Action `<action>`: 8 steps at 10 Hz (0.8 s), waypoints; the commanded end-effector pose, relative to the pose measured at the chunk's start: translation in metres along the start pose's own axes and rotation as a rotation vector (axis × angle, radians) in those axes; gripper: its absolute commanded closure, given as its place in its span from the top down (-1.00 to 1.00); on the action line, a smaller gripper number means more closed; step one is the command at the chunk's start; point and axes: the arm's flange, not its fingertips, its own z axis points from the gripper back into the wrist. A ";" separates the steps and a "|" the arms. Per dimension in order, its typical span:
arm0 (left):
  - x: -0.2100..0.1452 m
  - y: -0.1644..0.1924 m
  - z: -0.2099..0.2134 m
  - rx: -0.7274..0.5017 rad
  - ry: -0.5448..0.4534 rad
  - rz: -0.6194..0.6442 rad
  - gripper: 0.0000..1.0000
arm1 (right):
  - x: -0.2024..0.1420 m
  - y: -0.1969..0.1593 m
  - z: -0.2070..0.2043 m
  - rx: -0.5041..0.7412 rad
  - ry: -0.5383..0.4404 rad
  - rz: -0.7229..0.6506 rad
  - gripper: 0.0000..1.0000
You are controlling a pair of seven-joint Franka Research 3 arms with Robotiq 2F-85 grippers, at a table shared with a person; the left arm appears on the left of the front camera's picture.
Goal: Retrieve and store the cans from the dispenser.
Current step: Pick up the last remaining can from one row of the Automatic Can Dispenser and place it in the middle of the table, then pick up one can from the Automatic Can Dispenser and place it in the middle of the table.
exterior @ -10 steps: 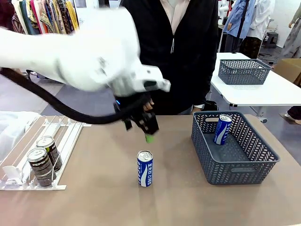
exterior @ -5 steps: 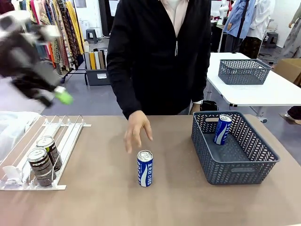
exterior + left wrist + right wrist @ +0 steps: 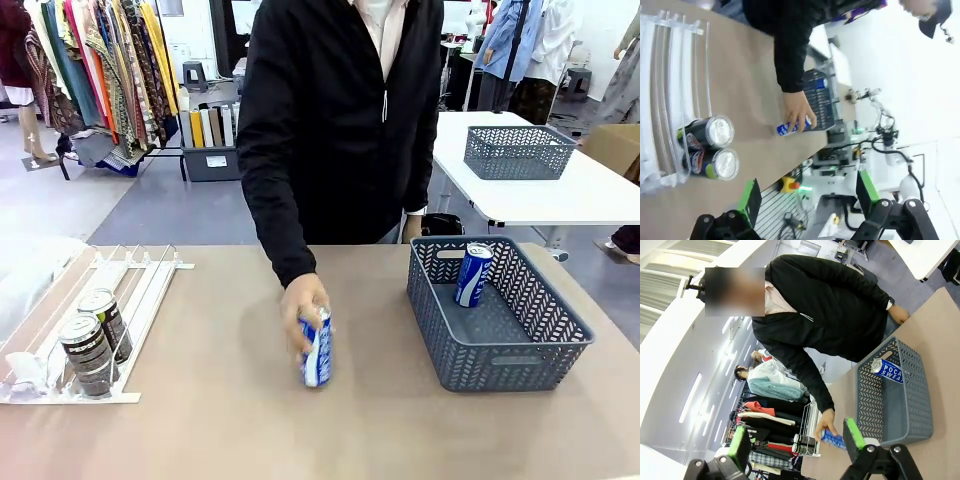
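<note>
A person's hand [image 3: 303, 300] grips a blue Pocari Sweat can [image 3: 317, 349] at the table's middle and tilts it. A second blue can [image 3: 472, 275] leans inside the grey-blue basket [image 3: 515, 360]. Two dark cans [image 3: 88, 355] [image 3: 105, 318] sit at the low end of the white railed dispenser [image 3: 140, 290] on the left. In the left wrist view my left gripper [image 3: 807, 195] is open and high above the dark cans [image 3: 720, 132] and the dispenser [image 3: 670, 95]. My right gripper [image 3: 796, 437] is open in its wrist view, far above the basket [image 3: 890, 405] and the held can [image 3: 832, 439].
A white table [image 3: 560, 195] with another lattice basket [image 3: 518, 150] stands behind at the right. Clothes racks [image 3: 100, 60] line the back left. A white bag [image 3: 25, 270] lies left of the dispenser. Bare tabletop [image 3: 220, 400] lies between dispenser and basket.
My left arm has swung up and off to the left, out of the front view. The person's hand has come down, closed on the standing blue can and tipped it.
</note>
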 end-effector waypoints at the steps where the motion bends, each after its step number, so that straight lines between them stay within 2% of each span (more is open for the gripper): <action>1: 0.010 -0.012 -0.024 -0.012 0.087 -0.052 1.00 | 0.002 0.001 -0.002 0.022 -0.011 0.026 1.00; 2: 0.000 0.000 0.000 0.000 0.000 0.000 1.00 | 0.002 0.001 -0.002 0.022 -0.011 0.026 1.00; 8: 0.000 0.000 0.000 0.000 0.000 0.000 1.00 | 0.002 0.001 -0.002 0.022 -0.011 0.026 1.00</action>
